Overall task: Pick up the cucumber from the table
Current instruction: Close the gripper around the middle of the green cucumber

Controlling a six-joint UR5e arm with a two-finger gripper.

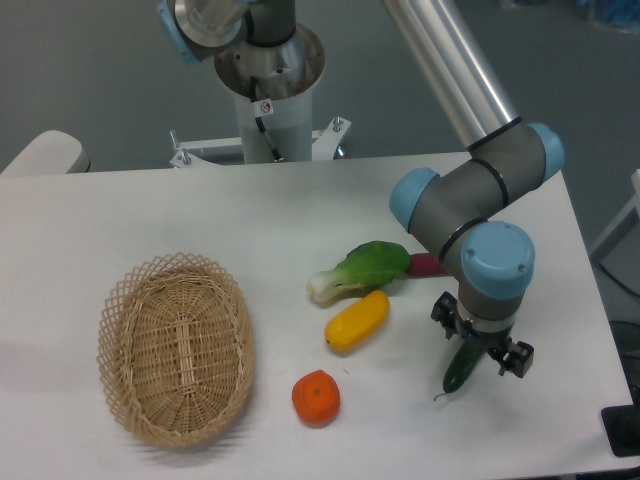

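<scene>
The cucumber (461, 369) is slim and dark green. It lies on the white table (300, 220) at the front right, with its thin stem tip pointing toward the front edge. My gripper (481, 338) points straight down over its upper end and hides that end. The two black fingers (518, 357) stand wide apart, one on each side of the cucumber. The gripper is open, and I see no contact with the cucumber.
A yellow vegetable (357, 320) and a bok choy (362, 268) lie just left of the gripper. A dark red vegetable (427, 264) lies behind it, partly hidden by the arm. An orange (316, 397) and a wicker basket (176, 345) lie further left.
</scene>
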